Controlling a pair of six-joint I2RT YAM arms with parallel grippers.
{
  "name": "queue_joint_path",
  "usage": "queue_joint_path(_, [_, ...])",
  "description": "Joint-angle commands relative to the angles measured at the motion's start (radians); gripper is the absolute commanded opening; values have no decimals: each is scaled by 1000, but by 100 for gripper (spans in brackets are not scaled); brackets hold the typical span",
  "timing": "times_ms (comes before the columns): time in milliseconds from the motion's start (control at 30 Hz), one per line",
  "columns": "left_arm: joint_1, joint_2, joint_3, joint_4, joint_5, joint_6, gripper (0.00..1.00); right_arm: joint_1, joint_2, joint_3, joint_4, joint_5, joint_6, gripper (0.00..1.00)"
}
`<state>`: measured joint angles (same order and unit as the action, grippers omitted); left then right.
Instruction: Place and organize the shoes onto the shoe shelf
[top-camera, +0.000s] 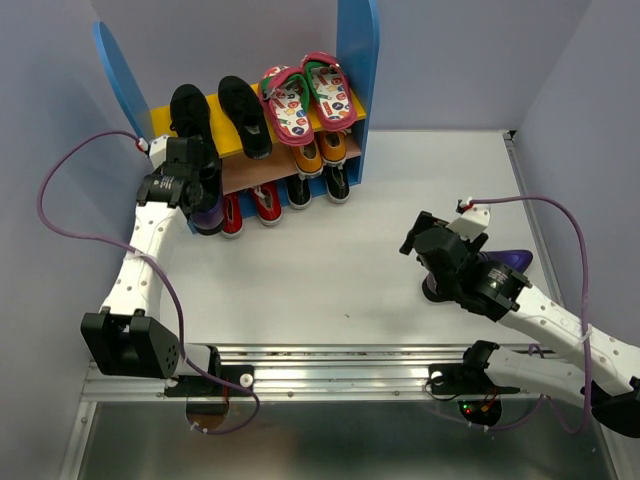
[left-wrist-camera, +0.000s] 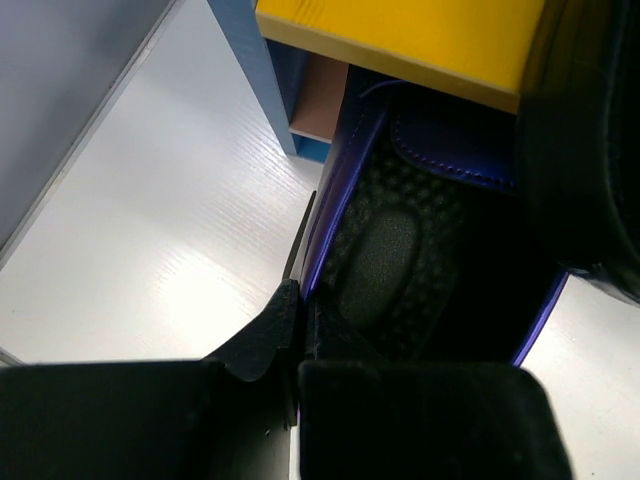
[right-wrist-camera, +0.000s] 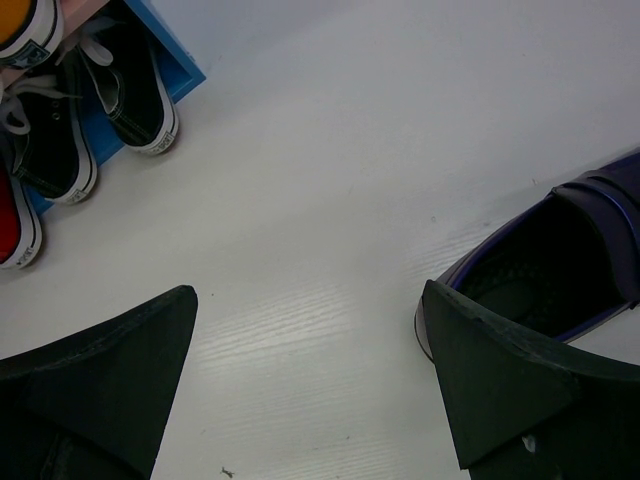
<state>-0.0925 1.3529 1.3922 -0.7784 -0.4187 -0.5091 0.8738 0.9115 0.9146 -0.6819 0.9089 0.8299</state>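
Shoes (top-camera: 300, 100) on shelf (top-camera: 357, 60); purple loafer (top-camera: 508, 262) apart

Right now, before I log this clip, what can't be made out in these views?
Top view: the left arm covers most of the purple loafer at the shelf.
Top view: the brown board hides the backs of the red shoes beneath it.
Top view: the right arm covers half the second loafer; the right wrist view cuts it at the edge.

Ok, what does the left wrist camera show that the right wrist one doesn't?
Only left wrist: the yellow board and the left gripper shut on the side wall of a loafer.
Only right wrist: the sneakers, a red shoe, the open right gripper, and a second loafer loose on the table.
Both: white table, blue shelf frame.
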Motion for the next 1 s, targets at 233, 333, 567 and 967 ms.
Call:
queue_joint_path(233, [54,8,56,169,24,41,0,5,-20,3,1,53,-2,100])
queue_joint_path(333, [65,23,57,188,44,50,0,5,-19,4,1,50,0,100])
queue_joint_path(567, [77,49,53,215,66,53,0,5,-17,10,-2,47,-2,100])
queue_joint_path(967, [85,55,58,231,58,67,0,5,-22,10,-5,45,3,100])
